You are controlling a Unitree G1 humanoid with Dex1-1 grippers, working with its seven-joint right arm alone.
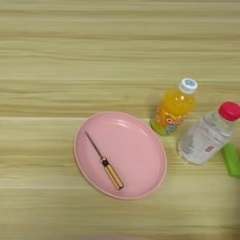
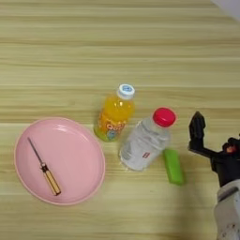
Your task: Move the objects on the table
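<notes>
A small screwdriver point(image 1: 105, 161) with a thin metal shaft and a yellow-brown handle lies inside a pink plate point(image 1: 140, 140) at the lower middle of the table point(image 1: 70, 61). A clear plastic bottle point(image 2: 143, 143) with a red cap stands to the right of the plate. Only the right eye view shows my right gripper point(image 2: 198, 133). It hovers to the right of the clear bottle, apart from it, with nothing in it.
An orange juice bottle point(image 2: 114, 115) with a white cap stands just left of the clear bottle, close to the plate's far right rim. A small green block point(image 2: 174, 166) lies on the table between the clear bottle and my gripper.
</notes>
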